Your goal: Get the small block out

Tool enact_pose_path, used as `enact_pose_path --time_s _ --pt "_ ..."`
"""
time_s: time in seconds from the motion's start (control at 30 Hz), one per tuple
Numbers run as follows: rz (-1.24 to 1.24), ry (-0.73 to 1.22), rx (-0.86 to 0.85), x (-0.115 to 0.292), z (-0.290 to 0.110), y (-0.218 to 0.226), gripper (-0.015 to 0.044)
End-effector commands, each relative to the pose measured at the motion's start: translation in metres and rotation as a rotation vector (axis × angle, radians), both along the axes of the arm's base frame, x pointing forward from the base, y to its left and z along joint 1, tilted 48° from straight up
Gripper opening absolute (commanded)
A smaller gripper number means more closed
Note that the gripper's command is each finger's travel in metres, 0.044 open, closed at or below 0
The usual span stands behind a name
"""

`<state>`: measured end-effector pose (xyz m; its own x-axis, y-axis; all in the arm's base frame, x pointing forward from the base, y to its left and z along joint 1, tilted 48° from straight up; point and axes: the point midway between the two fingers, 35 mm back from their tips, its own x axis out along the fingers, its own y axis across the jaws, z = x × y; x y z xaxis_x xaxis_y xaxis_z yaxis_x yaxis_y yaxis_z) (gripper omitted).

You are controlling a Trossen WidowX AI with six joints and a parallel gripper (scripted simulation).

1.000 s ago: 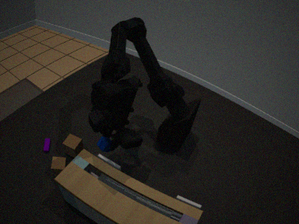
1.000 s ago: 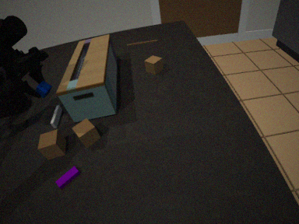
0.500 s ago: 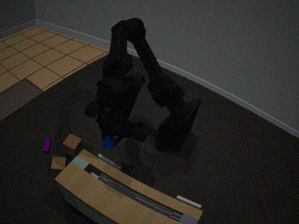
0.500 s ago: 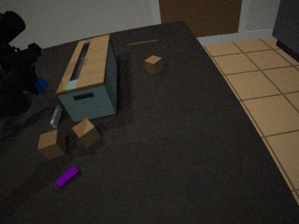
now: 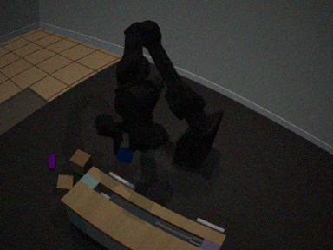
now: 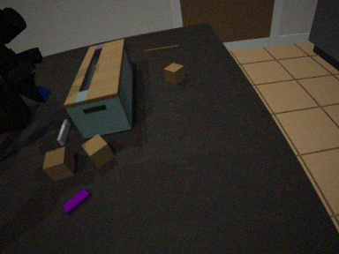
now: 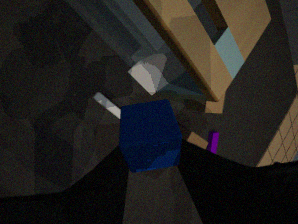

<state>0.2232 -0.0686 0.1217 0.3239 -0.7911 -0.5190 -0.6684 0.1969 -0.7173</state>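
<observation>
The small blue block (image 5: pixel 125 155) (image 6: pixel 43 93) (image 7: pixel 150 132) is held between the dark fingers of my gripper (image 7: pixel 150 143), which is shut on it. The fingers press on its two sides; only their dark shapes show in the top and exterior views. The block is outside the box (image 5: pixel 108 213) (image 6: pixel 103 120) (image 7: pixel 182 35), off its clear-fronted side, and appears raised above the table. The box stands upright, with a wooden top, a long slot and pale blue end. In the wrist view the box is beyond the block, at the upper right. The shelf inside is hard to make out.
Wooden cubes (image 5: pixel 80 161) (image 6: pixel 59 164) (image 7: pixel 198 140) stand near the box's pale blue end, with a purple bar (image 5: pixel 52 161) (image 6: pixel 77 201) (image 7: pixel 214 142) beyond. Another cube (image 6: pixel 175 73) and a thin strip (image 6: pixel 161 48) lie behind the box. White bars (image 5: pixel 121 180) (image 6: pixel 64 132) lie along its front.
</observation>
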Motion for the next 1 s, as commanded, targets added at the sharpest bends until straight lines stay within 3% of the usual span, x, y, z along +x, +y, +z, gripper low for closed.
enact_pose_path --time_s 0.0,0.97 --pt "0.092 0.121 -0.07 0.001 0.006 0.003 0.0" --pt "0.673 1.063 -0.572 -0.009 0.027 0.016 0.0"
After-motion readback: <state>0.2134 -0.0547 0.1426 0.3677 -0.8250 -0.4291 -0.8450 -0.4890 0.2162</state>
